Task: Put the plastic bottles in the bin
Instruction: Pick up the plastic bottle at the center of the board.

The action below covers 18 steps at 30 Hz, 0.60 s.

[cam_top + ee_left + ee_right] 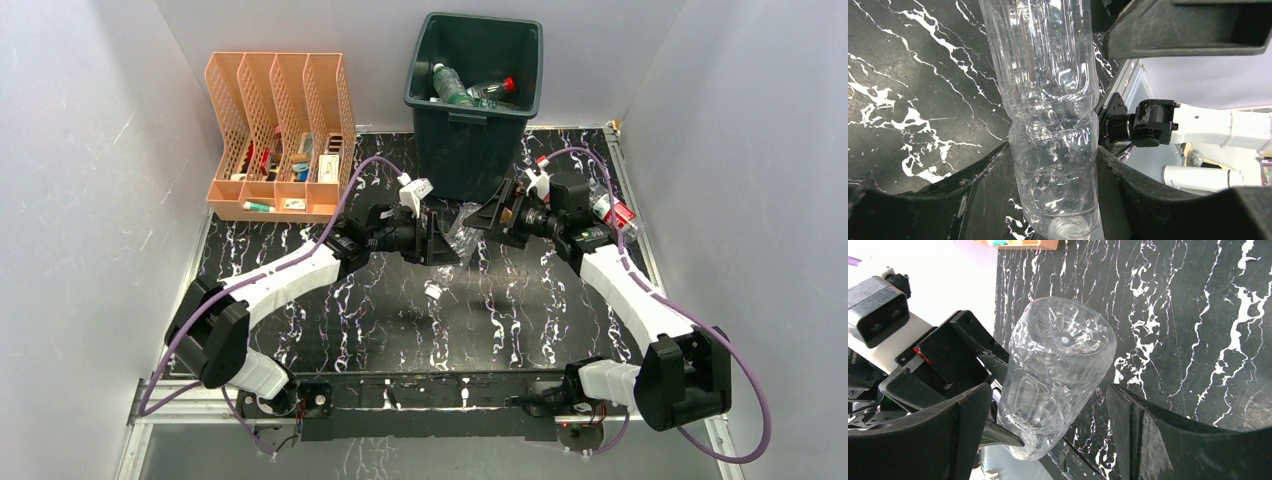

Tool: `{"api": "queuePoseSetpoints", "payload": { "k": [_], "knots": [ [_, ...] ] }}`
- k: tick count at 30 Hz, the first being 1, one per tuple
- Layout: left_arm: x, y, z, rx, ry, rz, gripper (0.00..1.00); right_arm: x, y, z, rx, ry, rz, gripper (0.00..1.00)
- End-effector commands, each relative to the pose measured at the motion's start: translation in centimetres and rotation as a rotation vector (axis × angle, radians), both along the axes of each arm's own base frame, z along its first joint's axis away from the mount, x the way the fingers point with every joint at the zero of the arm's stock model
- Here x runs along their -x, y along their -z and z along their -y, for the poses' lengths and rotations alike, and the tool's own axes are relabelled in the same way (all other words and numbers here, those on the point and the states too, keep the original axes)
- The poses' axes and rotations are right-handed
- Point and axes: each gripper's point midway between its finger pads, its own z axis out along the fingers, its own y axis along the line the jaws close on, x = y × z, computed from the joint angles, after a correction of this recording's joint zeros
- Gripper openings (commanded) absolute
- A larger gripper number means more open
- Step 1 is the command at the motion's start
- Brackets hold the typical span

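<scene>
A clear, label-free plastic bottle (465, 228) hangs well above the table in front of the dark green bin (475, 150). My left gripper (448, 243) is shut on the bottle's neck end (1055, 165), with a finger pressed on each side. My right gripper (487, 215) is open, and its fingers straddle the bottle's base end (1063, 340), with a gap at the right finger (1148, 440). Bottles with a green label (452, 88) and a red cap (495, 92) lie inside the bin. Another bottle with a red label (614, 213) lies on the table behind my right arm.
A peach slotted file organizer (280, 135) with small items stands at the back left. The held bottle's small white cap shows above the black marbled table near the middle. White walls close in on both sides.
</scene>
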Motion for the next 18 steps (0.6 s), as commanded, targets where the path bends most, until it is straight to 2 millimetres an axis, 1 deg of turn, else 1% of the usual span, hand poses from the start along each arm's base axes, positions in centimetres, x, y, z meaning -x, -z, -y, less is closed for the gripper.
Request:
{"api": "queuePoseSetpoints", "payload": {
  "k": [1, 8, 10, 12, 15, 17, 18],
  "knots": [
    [-0.4, -2.6, 0.7, 0.061, 0.027, 0.045, 0.52, -0.5, -1.4, -1.3, -0.036, -0.022, 0.047, 0.95],
    [-0.3, -2.6, 0.9, 0.088, 0.028, 0.043, 0.54, 0.0, -1.2, -2.9, -0.052, -0.058, 0.042, 0.92],
    [-0.2, -2.5, 1.0, 0.094, 0.032, 0.039, 0.54, 0.0, -1.2, -3.0, -0.054, -0.06, 0.043, 0.86],
    [-0.1, -2.6, 1.0, 0.097, 0.035, 0.038, 0.57, 0.1, -1.4, -3.0, -0.056, -0.06, 0.048, 0.79],
    [0.0, -2.6, 0.8, 0.09, 0.036, 0.039, 0.66, 0.1, -1.5, -3.0, -0.056, -0.056, 0.054, 0.67],
    [0.1, -2.4, 0.4, 0.072, 0.027, 0.039, 0.72, 0.1, -1.7, -2.9, -0.055, -0.051, 0.06, 0.61],
    [0.2, -2.4, 0.3, 0.063, 0.022, 0.04, 0.75, 0.0, -1.8, -2.9, -0.051, -0.048, 0.065, 0.59]
  ]
}}
